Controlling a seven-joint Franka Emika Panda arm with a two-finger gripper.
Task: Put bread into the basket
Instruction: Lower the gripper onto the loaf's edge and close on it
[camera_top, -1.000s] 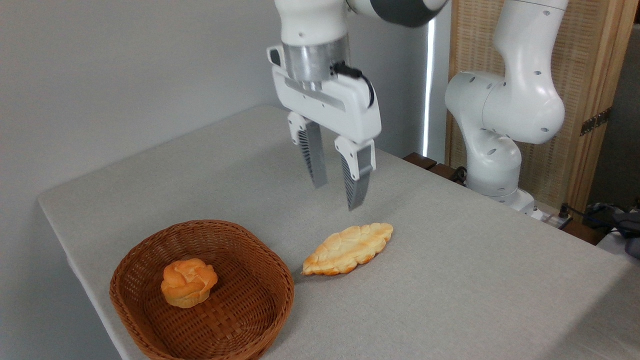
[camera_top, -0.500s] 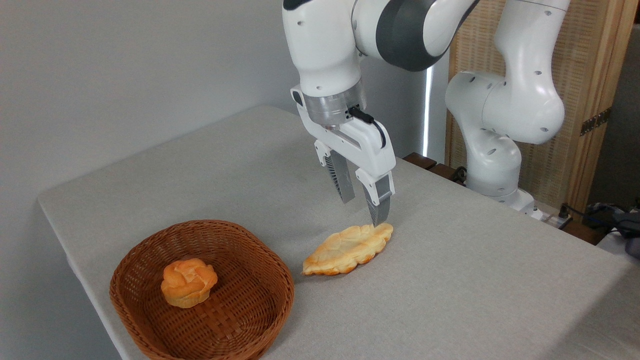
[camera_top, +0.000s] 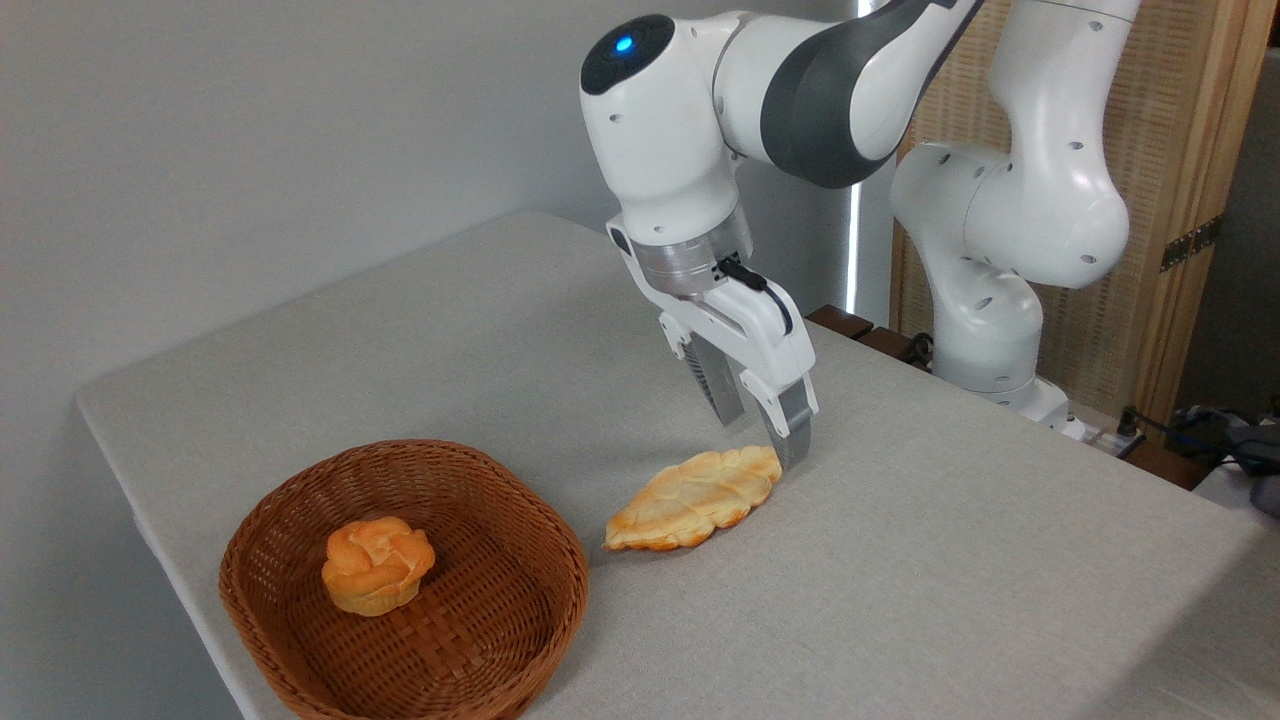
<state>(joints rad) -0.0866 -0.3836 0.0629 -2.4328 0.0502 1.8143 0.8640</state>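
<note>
The bread (camera_top: 696, 498), a long flat pale golden loaf with scalloped edges, lies on the grey table just right of the basket (camera_top: 300, 500). The basket is brown woven wicker, at the front left of the table. My gripper (camera_top: 762, 440) hangs open at the loaf's far right tip, tilted, with its fingertips close to the table. One finger (camera_top: 790, 432) stands at the right of the tip, the other is behind the loaf's far edge. Nothing is held between them.
A small round orange knotted bun (camera_top: 377, 563) sits inside the basket. The table (camera_top: 900, 580) drops away at its left and front edges. My arm's white base (camera_top: 985, 330) stands past the table's far right edge, before a wooden screen (camera_top: 1150, 200).
My gripper has come down and to the right, from well above the table to the loaf's far right tip. It stayed open. The bread and the basket have not moved.
</note>
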